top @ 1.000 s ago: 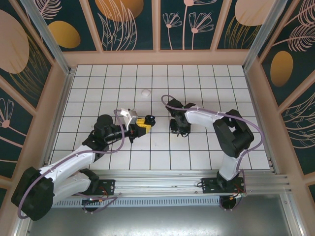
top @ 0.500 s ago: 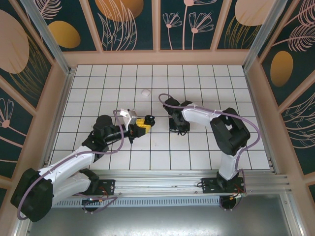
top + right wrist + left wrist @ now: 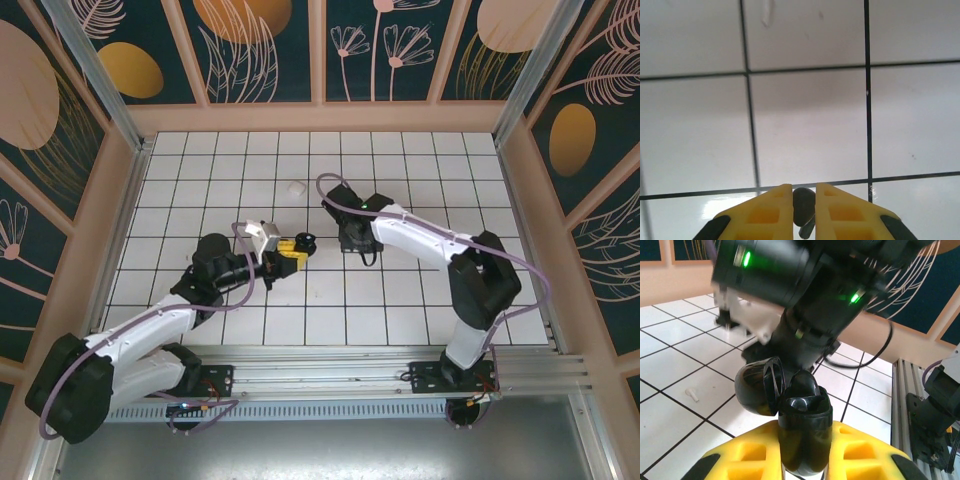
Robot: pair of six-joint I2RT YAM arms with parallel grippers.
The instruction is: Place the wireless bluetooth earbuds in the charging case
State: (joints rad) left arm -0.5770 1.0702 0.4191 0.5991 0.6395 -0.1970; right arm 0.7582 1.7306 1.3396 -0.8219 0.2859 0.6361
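Over white tiles [image 3: 805, 125], black earbud [image 3: 802, 206] sits pinched between right gripper [image 3: 803, 192] fingers [image 3: 771, 212].

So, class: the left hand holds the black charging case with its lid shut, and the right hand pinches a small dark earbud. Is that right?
No: the lid stands open, as the left wrist view shows. The left hand holds the black charging case, and the right hand pinches a small dark earbud.

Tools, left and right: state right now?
Left tool: closed on the open charging case.
Right tool: closed on a black earbud.
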